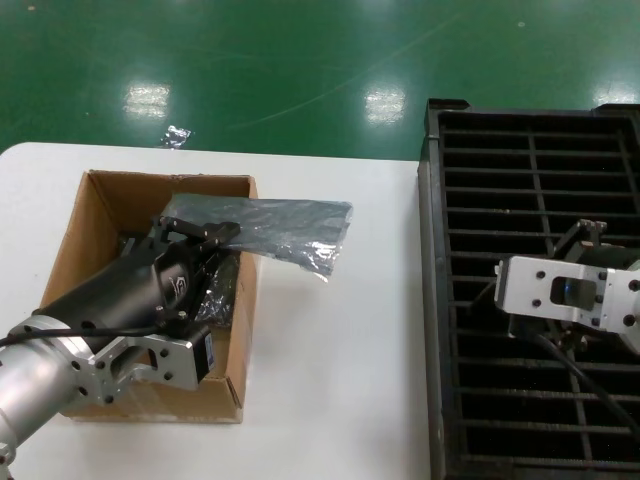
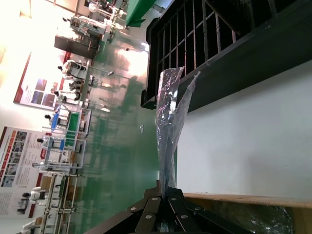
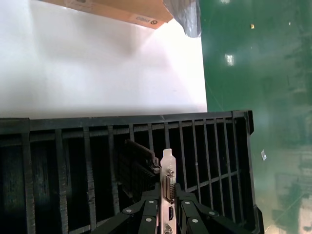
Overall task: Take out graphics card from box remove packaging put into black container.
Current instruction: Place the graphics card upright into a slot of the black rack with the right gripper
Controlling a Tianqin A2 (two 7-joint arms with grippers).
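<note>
Box (image 1: 100, 215): at the desk's left edge; left gripper (image 1: 205, 232) pinches the packaging (image 1: 290, 228) above its rim.
Black container (image 1: 432, 300): right gripper (image 3: 168, 207) clamps the graphics card (image 3: 146, 170) over its slots.

White table (image 1: 330, 340) bearing the brown box (image 1: 100, 210), black container (image 1: 432, 300) alongside.

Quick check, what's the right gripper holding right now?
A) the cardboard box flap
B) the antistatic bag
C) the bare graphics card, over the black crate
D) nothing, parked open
C: in the right wrist view the right gripper is shut on the graphics card by its silver bracket, above the slots of the black container; the packaging is in the left gripper over the box.
</note>
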